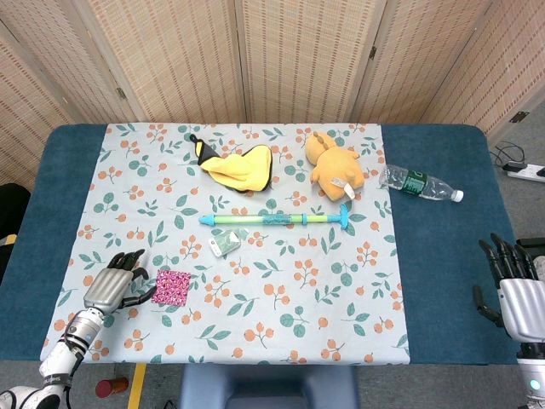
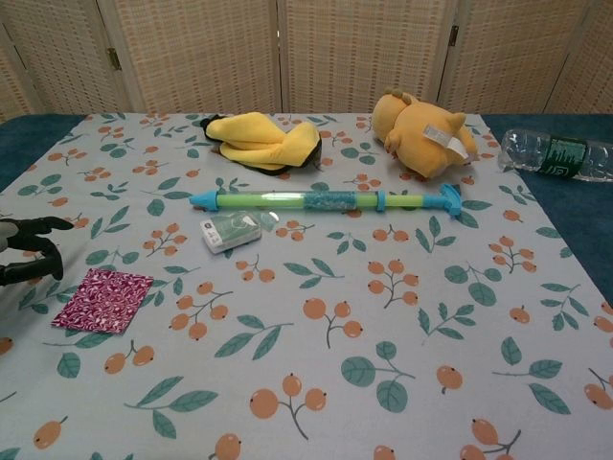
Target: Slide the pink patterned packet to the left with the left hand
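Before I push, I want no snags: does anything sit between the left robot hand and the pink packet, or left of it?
Nothing visible does. The left robot hand sits beside the pink packet, and only bare cloth lies leftward.

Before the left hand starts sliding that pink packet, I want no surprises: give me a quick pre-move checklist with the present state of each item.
1. pink patterned packet lies flat on the floral cloth: ok.
2. left hand beside the packet, on its left: ok.
3. Fingers touching the packet: cannot tell; the chest view shows a gap.
4. Cloth left of the packet free of objects other than the hand: ok.
5. small clear packet lies apart, further back: ok.
6. right hand far away, open: ok.
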Tool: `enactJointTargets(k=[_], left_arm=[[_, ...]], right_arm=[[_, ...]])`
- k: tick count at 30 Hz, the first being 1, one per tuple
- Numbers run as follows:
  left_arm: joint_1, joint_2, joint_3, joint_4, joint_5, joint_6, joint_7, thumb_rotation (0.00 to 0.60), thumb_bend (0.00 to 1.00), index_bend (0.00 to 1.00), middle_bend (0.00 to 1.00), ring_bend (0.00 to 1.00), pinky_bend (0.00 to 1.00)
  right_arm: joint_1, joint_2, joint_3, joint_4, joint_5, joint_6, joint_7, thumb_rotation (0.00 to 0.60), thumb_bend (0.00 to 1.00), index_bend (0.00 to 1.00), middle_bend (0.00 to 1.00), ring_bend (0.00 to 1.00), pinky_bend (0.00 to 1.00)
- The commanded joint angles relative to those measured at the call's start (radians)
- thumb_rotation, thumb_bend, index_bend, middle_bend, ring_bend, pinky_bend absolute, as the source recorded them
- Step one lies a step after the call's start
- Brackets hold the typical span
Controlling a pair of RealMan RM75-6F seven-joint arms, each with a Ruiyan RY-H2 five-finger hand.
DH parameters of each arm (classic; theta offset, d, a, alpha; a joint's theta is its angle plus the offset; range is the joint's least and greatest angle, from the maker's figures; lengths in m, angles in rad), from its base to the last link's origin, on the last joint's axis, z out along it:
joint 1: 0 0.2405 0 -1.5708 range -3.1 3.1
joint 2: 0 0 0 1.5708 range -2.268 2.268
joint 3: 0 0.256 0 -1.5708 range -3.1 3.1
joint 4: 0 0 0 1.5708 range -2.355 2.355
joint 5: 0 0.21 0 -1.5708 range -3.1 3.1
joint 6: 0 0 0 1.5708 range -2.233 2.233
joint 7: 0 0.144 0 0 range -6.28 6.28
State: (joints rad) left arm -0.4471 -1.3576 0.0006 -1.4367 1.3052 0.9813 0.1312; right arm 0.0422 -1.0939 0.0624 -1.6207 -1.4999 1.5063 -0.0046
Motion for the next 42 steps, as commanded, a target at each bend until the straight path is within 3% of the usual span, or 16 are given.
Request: enactJointTargets(k=[1, 20, 42], left_arm=[[-0.002, -0.004, -0.001, -0.016, 0.018, 0.007, -0.006, 0.051, 0.29, 0.38, 0.00, 0.00, 0.00], [-0.052, -0.107, 0.001, -0.017, 0.017, -0.040, 0.090, 0.051, 0.29, 0.38, 0.00, 0.00, 0.00], [0.011, -0.026, 0.015, -0.013, -0.041, 0.004, 0.050, 0.053, 0.29, 0.38, 0.00, 0.00, 0.00]], right_arm=[[0.000, 0.000, 0.000, 0.001, -0.001, 0.001, 0.000, 0.575, 0.52, 0.00, 0.00, 0.00, 0.00], [-0.006, 0.004, 0.002, 0.011, 0.007, 0.004, 0.017, 0.573, 0.52, 0.00, 0.00, 0.00, 0.00], [0.002, 0.006, 0.011, -0.007, 0.002, 0.006, 0.009, 0.573, 0.52, 0.00, 0.00, 0.00, 0.00]])
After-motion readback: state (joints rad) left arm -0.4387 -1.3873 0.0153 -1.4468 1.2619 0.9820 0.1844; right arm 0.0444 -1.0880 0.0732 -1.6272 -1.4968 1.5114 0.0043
